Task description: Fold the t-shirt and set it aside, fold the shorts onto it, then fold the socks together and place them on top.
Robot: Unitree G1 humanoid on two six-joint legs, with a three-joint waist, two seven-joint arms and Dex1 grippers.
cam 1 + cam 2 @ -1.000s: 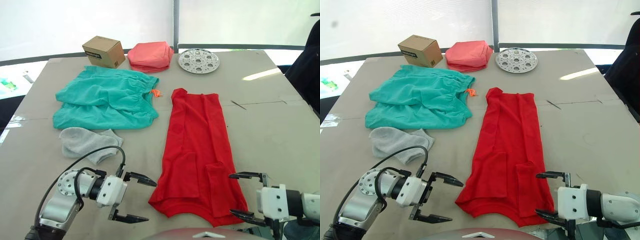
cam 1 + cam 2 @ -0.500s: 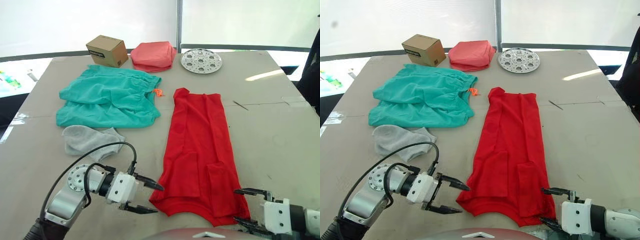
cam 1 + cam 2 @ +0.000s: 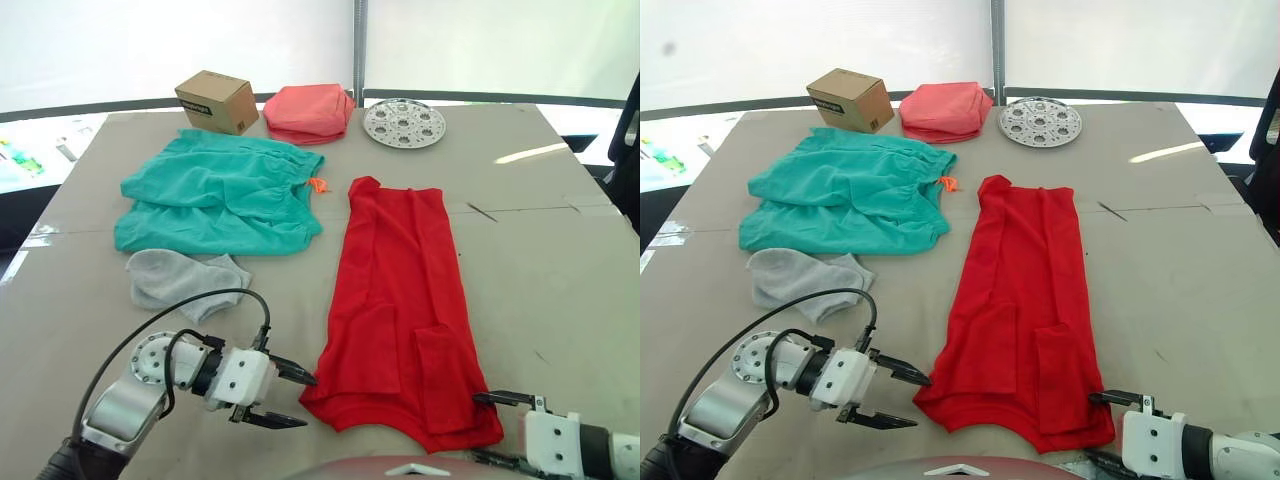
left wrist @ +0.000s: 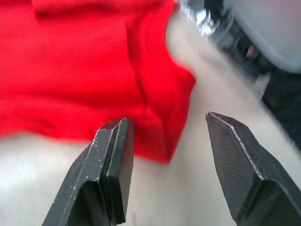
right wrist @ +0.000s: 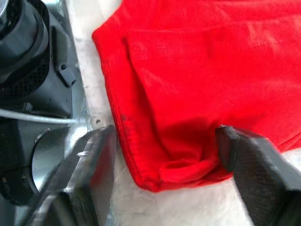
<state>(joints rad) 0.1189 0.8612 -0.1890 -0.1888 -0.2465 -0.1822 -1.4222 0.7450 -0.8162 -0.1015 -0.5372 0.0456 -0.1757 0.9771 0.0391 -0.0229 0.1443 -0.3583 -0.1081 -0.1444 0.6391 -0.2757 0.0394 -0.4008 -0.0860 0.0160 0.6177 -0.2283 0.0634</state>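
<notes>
Both grippers are at the bottom of the frame, one at each near corner of the t-shirt (image 3: 400,300). My left gripper (image 3: 292,398) sits at lower left of centre with its jaws apart, its tips just short of the shirt's lower-left corner; in the left wrist view that corner lies between the two black fingers (image 4: 113,165), not yet pinched. My right gripper (image 3: 505,430) is at the lower right edge, jaws also apart, with the shirt's other near corner framed between them in the right wrist view and nothing clamped.

The t-shirt runs as a long red strip from the centre of the frame down to the bottom, both sides and sleeves already turned in, so I judge the lengthwise folds done and the end-to-end fold the step in hand. It has not been set aside.

The shorts (image 3: 215,195) lie spread and unfolded in the upper left, and the socks (image 3: 180,282) sit loose just below them at mid left. Both look untouched, so most of the task remains: finish the shirt, move it, fold the shorts onto it, then pair the socks on top.
</notes>
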